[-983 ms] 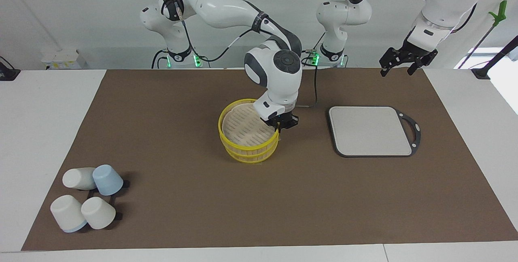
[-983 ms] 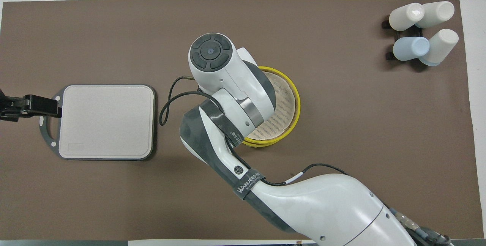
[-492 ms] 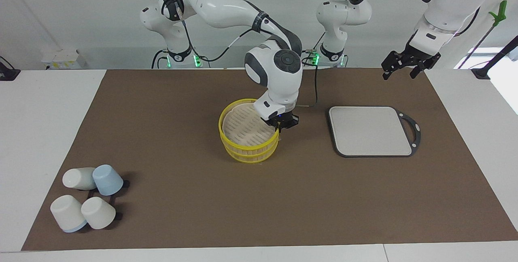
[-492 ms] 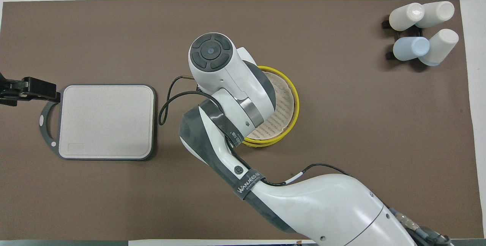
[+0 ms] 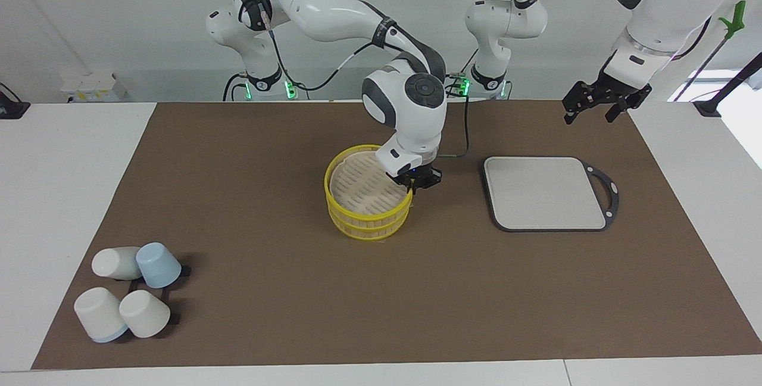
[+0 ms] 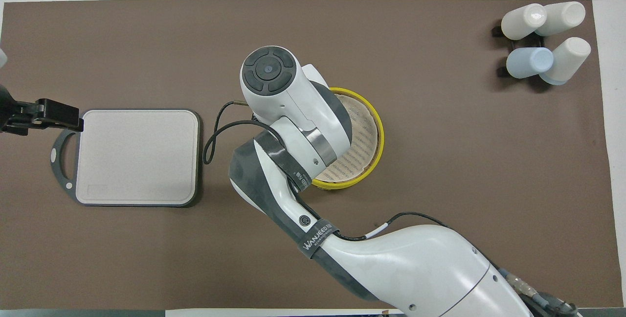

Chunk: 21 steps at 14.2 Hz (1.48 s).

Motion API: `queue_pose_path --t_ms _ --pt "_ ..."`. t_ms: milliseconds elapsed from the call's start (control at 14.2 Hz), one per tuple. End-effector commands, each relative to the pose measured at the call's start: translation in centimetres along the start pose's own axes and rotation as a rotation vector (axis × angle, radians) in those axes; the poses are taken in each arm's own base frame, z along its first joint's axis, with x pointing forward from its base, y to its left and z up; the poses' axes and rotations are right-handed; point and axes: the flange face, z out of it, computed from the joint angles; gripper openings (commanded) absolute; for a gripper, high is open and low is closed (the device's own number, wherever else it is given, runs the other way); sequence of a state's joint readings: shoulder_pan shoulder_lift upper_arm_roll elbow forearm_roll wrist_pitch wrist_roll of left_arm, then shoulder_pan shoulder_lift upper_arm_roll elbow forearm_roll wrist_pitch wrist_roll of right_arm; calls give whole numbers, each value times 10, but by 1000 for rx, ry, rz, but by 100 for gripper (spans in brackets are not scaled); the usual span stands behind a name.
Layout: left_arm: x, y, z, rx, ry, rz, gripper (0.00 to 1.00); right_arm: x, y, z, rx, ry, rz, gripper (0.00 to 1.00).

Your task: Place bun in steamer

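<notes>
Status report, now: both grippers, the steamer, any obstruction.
Right gripper shut on steamer rim. Left gripper open, raised over the mat's side edge, waiting. No bun in view. Board beside steamer, apart.

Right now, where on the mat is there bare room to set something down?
Bare mat lies between the steamer and the cups, and along the mat's edge farthest from the robots. The grey board has a bare top. It is crowded at the steamer, where the right claw is shut on its rim. The left claw hangs open above the mat's side edge near the board.
</notes>
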State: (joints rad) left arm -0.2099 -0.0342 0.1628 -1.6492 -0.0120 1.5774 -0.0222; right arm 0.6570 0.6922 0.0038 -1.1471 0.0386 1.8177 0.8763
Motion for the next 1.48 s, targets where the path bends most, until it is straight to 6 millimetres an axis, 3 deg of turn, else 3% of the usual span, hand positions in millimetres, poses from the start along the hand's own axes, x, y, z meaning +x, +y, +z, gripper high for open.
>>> queue_pose_path --t_ms 0,211,702,773,843,1054,1405 --pt "2 -2 0 17 1 14 100 -3 5 8 17 -3 11 0" --pt "-1 -5 1 9 2 7 100 -6 9 15 -1 -10 7 0" --pt "-5 -3 8 7 -15 20 100 -5 10 10 1 -3 5 1" --pt "-6 -2 8 7 -15 21 100 -2 12 8 0 3 7 64" --pt "-6 -3 10 7 -18 20 100 2 15 5 -2 11 2 100" --pt "-7 -2 8 6 -15 21 100 18 38 -23 -33 38 -40 100" --pt "-7 -2 12 6 -17 21 100 78 124 -82 -7 65 -81 100"
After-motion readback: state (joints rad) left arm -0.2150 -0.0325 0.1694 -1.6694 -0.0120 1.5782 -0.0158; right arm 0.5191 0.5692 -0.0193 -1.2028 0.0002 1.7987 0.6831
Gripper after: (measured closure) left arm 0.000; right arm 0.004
